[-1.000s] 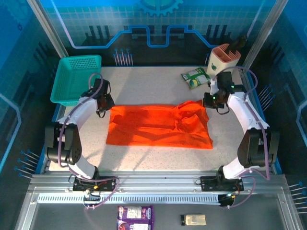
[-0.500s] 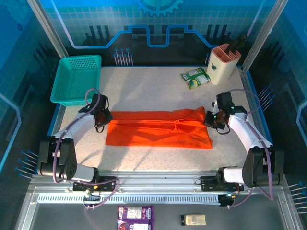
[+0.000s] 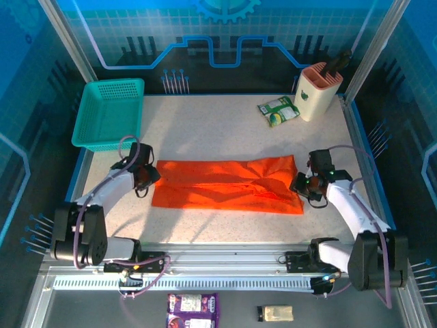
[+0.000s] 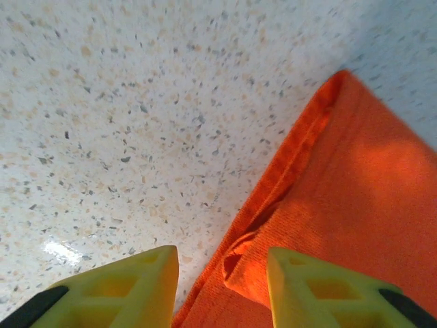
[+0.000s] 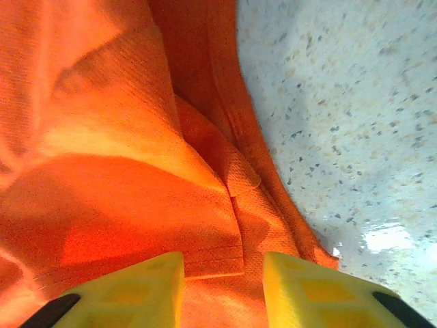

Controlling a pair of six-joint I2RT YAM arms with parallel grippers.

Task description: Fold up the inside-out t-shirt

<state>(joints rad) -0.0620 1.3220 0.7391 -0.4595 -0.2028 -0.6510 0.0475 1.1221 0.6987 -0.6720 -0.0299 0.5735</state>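
Observation:
The inside-out t-shirt [image 3: 225,186], bright orange, lies flat on the speckled table as a long folded strip across the middle. My left gripper [image 3: 143,176] sits low at the strip's left end. In the left wrist view that gripper [image 4: 222,290] is open, its yellow fingers [image 4: 123,290] apart over the shirt's [image 4: 341,198] doubled edge, pinching nothing. My right gripper [image 3: 304,184] sits low at the strip's right end. In the right wrist view it [image 5: 222,290] is open too, fingers [image 5: 321,290] apart just above the shirt's [image 5: 136,191] layered cloth and hem.
A teal mesh basket [image 3: 109,113] stands at the back left. A green packet [image 3: 278,111] and a beige holder [image 3: 319,89] are at the back right. Bare table [image 3: 218,130] lies beyond the shirt and in front of it. The arm bases stand at the near edge.
Both grippers came toward the near side and down with the shirt's far edge, laying it over into a narrower strip. Both have now opened and let go of the cloth.

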